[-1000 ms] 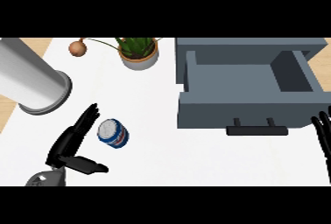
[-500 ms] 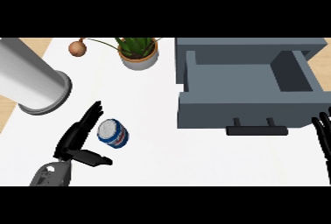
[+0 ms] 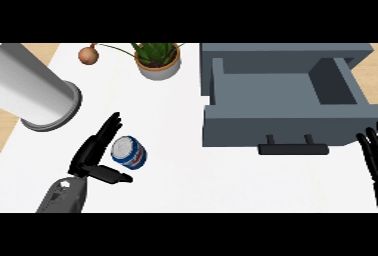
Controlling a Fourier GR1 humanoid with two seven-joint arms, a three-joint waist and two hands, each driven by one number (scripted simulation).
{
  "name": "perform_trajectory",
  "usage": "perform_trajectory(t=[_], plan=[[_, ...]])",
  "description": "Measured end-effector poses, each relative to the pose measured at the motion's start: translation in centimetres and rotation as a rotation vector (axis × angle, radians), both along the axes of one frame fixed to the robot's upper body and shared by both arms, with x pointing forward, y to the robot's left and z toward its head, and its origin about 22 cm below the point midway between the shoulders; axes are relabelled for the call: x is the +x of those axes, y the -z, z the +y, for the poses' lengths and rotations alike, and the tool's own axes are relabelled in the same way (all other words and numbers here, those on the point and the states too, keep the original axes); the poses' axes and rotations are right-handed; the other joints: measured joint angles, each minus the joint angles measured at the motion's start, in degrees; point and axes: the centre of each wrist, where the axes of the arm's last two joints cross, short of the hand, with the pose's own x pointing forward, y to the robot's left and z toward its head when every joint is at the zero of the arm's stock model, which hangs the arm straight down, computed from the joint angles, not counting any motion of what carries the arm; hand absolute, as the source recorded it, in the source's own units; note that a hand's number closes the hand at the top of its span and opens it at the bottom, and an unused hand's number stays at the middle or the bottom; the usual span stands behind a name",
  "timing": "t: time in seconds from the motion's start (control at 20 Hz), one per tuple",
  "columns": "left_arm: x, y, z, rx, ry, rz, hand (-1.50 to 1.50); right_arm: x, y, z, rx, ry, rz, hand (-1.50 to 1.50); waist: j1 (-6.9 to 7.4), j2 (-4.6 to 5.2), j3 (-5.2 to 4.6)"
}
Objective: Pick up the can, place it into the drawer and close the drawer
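Note:
A blue and white can (image 3: 130,152) lies on the white counter at the lower left. My left hand (image 3: 91,156) is open beside it: the straight fingers run along the can's left side and the thumb (image 3: 111,175) reaches under its near end. Whether they touch the can I cannot tell. The grey drawer (image 3: 280,122) stands pulled open at the upper right, its inside bare, a dark handle (image 3: 293,148) on its front. My right hand (image 3: 368,155) rests open at the right edge, fingers up, just right of the handle.
A big metal cylinder (image 3: 33,95) stands at the left, just behind my left hand. A potted plant (image 3: 158,62) and a brown onion-like bulb (image 3: 89,55) sit at the back. White counter (image 3: 184,185) lies between the can and the drawer.
My left hand has slid up and right, closing in on the can, the thumb swinging under it. The can, drawer and right hand have stayed put.

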Motion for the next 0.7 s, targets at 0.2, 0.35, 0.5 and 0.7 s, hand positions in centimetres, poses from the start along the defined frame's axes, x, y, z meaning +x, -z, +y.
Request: perform_trajectory(t=[0.2,0.35,0.5,0.7], plan=[[0.2,0.7,-1.8,-0.006,0.001,0.003,-1.50,-0.5,-0.4,0.0,0.001,-0.004,0.000,-1.50,-0.06,0.00,0.02],[0.7,1.1,-1.9,-0.009,0.008,0.000,-1.50,-0.5,-0.3,-0.2,-0.002,-0.005,0.000,-1.50,-0.10,0.01,0.00],[1.1,0.9,-2.3,-0.010,0.019,0.006,-1.50,-0.5,-0.6,0.0,0.003,-0.001,0.000,-1.50,-0.04,0.00,0.01],[1.2,1.4,-3.5,-0.019,0.038,0.003,-1.50,-1.0,-1.1,0.3,0.008,-0.002,0.002,-1.50,-0.08,0.01,0.02]])
